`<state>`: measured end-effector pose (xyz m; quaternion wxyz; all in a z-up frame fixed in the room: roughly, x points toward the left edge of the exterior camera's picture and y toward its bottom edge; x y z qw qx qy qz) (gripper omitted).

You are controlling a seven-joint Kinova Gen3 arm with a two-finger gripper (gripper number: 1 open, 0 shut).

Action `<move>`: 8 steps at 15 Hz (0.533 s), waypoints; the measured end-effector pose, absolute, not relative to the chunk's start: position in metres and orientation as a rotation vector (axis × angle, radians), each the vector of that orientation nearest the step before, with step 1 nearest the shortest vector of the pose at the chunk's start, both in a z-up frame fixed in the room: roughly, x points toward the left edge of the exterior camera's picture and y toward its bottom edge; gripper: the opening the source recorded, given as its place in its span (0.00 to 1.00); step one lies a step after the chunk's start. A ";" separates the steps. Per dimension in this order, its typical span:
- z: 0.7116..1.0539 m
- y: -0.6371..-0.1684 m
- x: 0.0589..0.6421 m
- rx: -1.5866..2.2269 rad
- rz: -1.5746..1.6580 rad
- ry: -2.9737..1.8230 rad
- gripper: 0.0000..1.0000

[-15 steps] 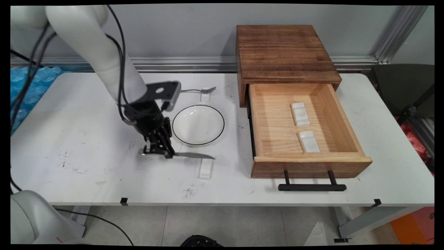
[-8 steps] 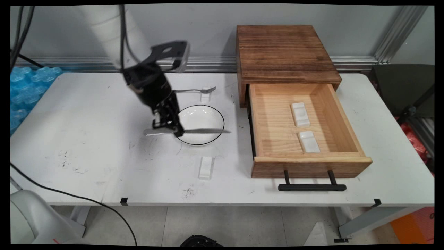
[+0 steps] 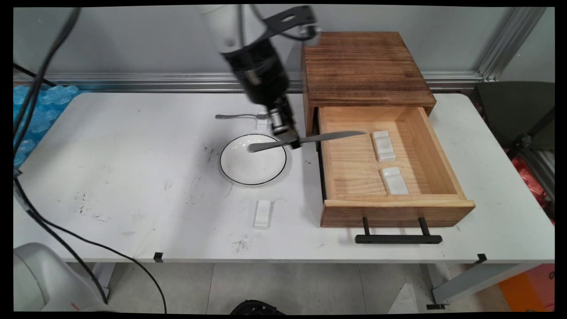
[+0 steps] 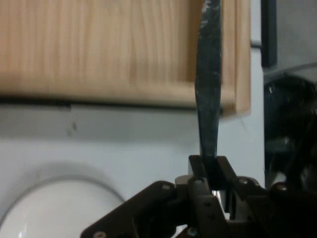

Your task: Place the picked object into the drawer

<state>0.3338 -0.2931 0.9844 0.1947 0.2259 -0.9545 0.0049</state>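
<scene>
Black hand (image 3: pixel 292 141) holds a silver-grey knife (image 3: pixel 310 139). White plate (image 3: pixel 234 166) has a thin black rim. Pale wood drawer (image 3: pixel 350 164), dark brown cabinet (image 3: pixel 361 66).

Silver knife (image 3: pixel 305 140) (image 4: pixel 208 99) level in midair, blade over open wooden drawer (image 3: pixel 354 173) (image 4: pixel 99 49).

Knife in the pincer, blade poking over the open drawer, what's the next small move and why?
Probably carry it a little farther over the drawer before lowering. The pincer grips the knife mid-length above the gap between the plate and the drawer, handle end over the plate, blade tip near the far white rest.
</scene>
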 end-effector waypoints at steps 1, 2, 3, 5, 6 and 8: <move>0.984 -0.300 0.323 0.630 0.019 -2.665 0.00; 0.982 -0.307 0.310 0.623 0.026 -2.655 0.00; 0.979 -0.314 0.298 0.615 0.032 -2.646 0.00; 0.972 -0.325 0.280 0.601 0.040 -2.634 0.00; 0.967 -0.331 0.269 0.593 0.045 -2.627 0.00; 0.957 -0.342 0.250 0.576 0.051 -2.617 0.00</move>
